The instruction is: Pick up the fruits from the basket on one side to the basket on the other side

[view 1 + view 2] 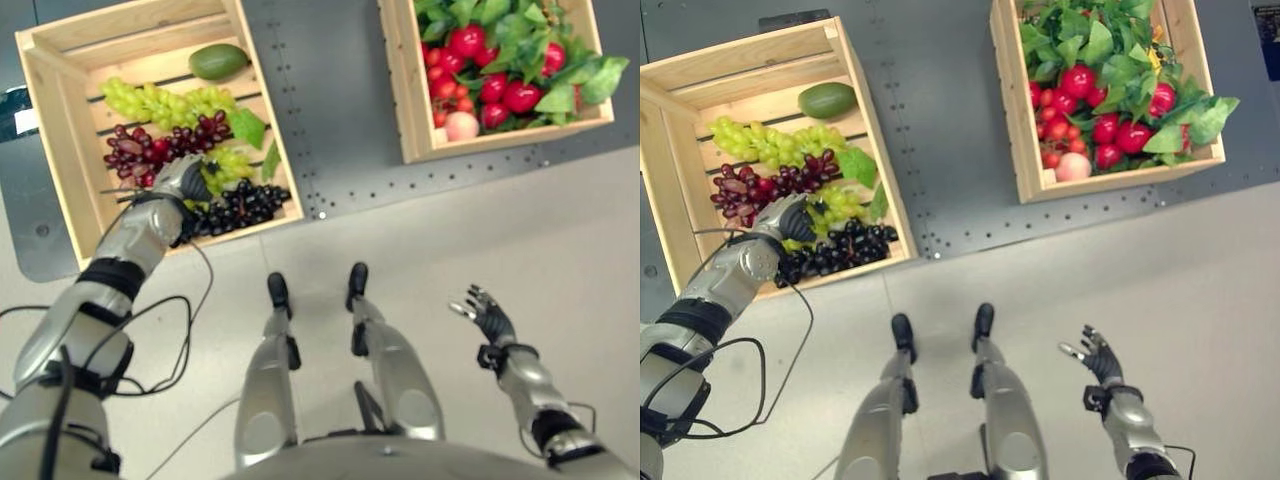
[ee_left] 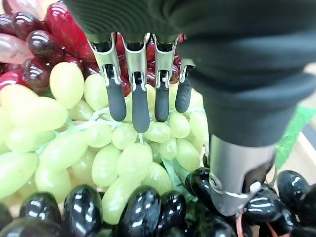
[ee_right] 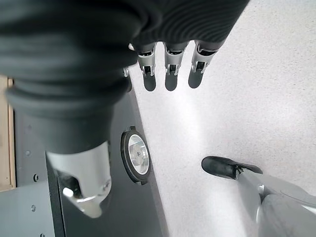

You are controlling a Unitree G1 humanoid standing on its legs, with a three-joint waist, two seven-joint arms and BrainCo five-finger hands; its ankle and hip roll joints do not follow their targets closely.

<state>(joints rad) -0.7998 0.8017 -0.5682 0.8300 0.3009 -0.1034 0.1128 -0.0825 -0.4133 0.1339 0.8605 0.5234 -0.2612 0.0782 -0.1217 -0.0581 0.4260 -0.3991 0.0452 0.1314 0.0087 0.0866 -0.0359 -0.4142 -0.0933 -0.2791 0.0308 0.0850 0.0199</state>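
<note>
left hand (image 2: 143, 94) | over smooth oval green grapes (image 2: 123, 153) | slatted wooden crate (image 1: 60, 150)

text: none readable | labels: none | numbers: 0 | signs: none on crates, floor or fruit

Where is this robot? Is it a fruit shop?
Probably not a shop, more likely a robot test room. Two wooden crates, the left crate with grapes and the right crate with red fruit, sit on a metal table above a bare floor.
</note>
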